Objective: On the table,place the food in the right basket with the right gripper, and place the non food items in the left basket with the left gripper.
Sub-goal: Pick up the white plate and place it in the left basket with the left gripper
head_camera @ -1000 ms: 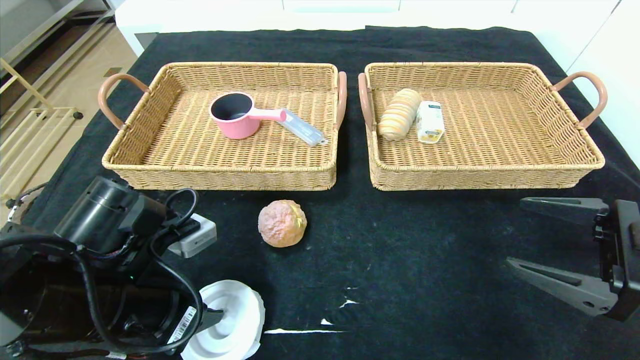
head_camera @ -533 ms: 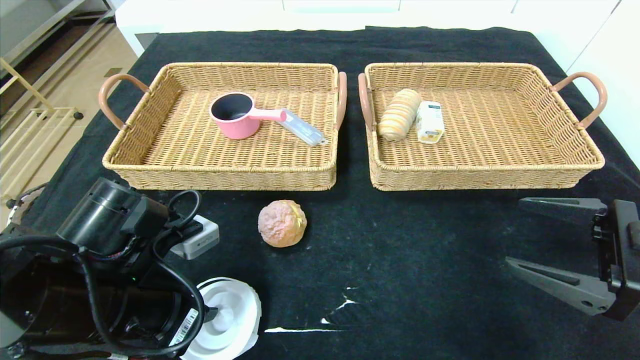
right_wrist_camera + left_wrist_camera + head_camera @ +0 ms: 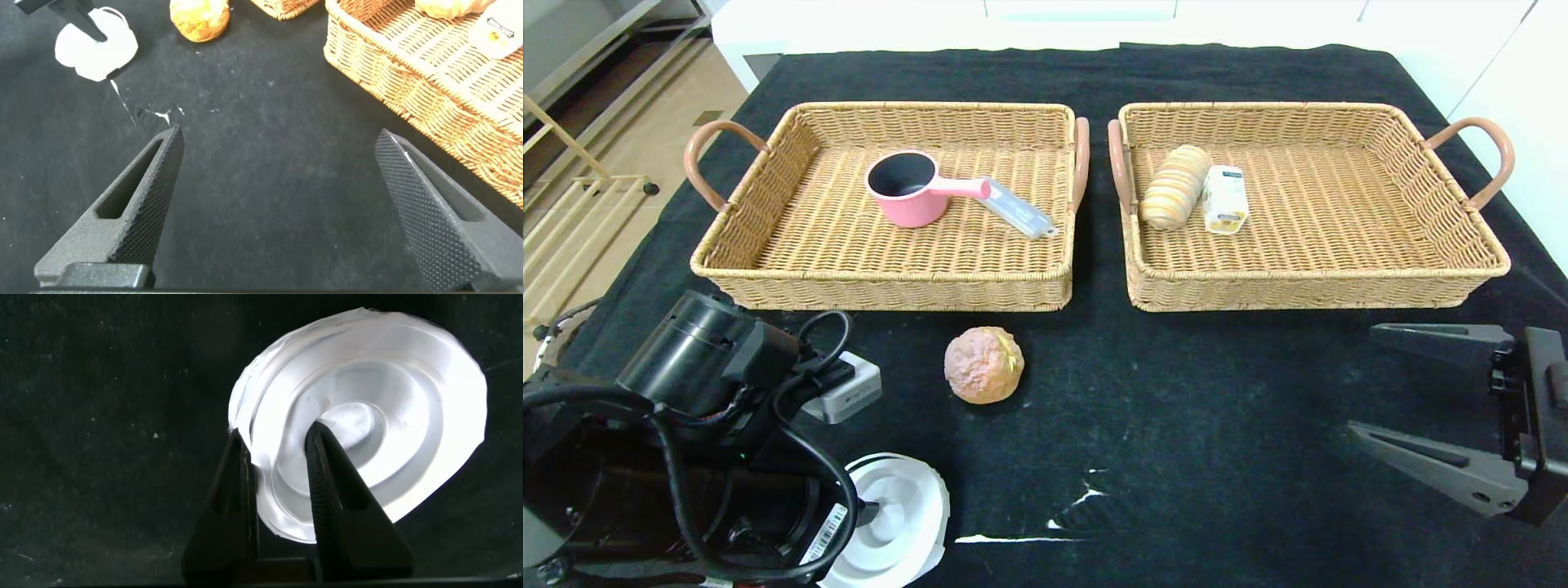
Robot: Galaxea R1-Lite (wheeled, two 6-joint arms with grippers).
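Note:
A white round lid (image 3: 903,514) lies on the black cloth at the near left. My left gripper (image 3: 278,437) is shut on its rim, one finger outside the edge and one inside on the lid (image 3: 384,400). In the head view the left arm hides most of that gripper (image 3: 866,514). A pinkish-brown round bun (image 3: 983,364) sits on the cloth in front of the left basket (image 3: 882,279). My right gripper (image 3: 1364,377) hangs open and empty at the near right, in front of the right basket (image 3: 1307,282); nothing shows between its fingers in the right wrist view (image 3: 279,137).
The left basket holds a pink saucepan (image 3: 907,188) and a grey flat case (image 3: 1015,208). In the right basket lie a striped bread roll (image 3: 1174,186) and a small carton (image 3: 1225,198). White scuffs (image 3: 1029,539) mark the cloth near the front edge.
My left gripper has closed onto the lid's rim, and the lid has shifted slightly left and away from the front edge. The right arm has not moved.

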